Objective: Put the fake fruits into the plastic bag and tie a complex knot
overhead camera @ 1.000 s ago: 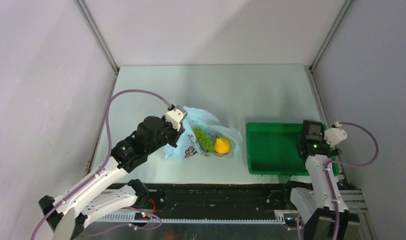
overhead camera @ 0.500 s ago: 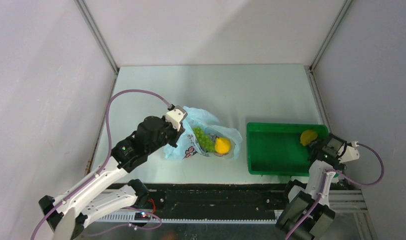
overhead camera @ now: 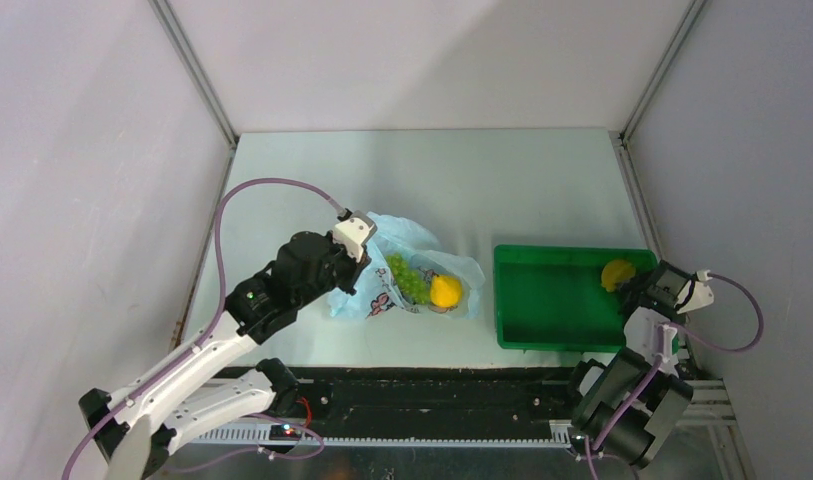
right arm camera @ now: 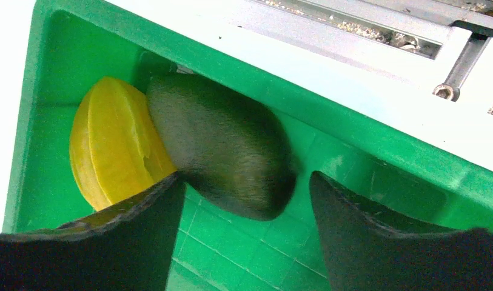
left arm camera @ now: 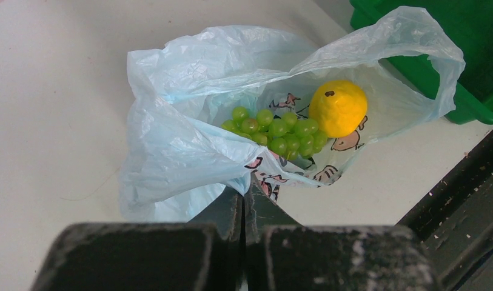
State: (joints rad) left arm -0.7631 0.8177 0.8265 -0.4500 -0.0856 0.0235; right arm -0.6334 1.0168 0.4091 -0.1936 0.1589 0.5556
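My left claw [left arm camera: 244,193] is pinched shut on the rim of the plastic bag [left arm camera: 171,139], propping its mouth open around the grapes [left arm camera: 274,130] and yellow pear [left arm camera: 338,108] inside. At three o'clock, my right claw [right arm camera: 244,182] gapes wide around a dark oval fruit [right arm camera: 219,145] beside a ridged yellow fruit [right arm camera: 113,145] in the green tray [right arm camera: 365,157], apparently ready to pinch.

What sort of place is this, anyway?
Likely a robotics lab test cell: two arms bolted to a walled-in table, with fake fruits, a plastic bag and a green tray as practice props.
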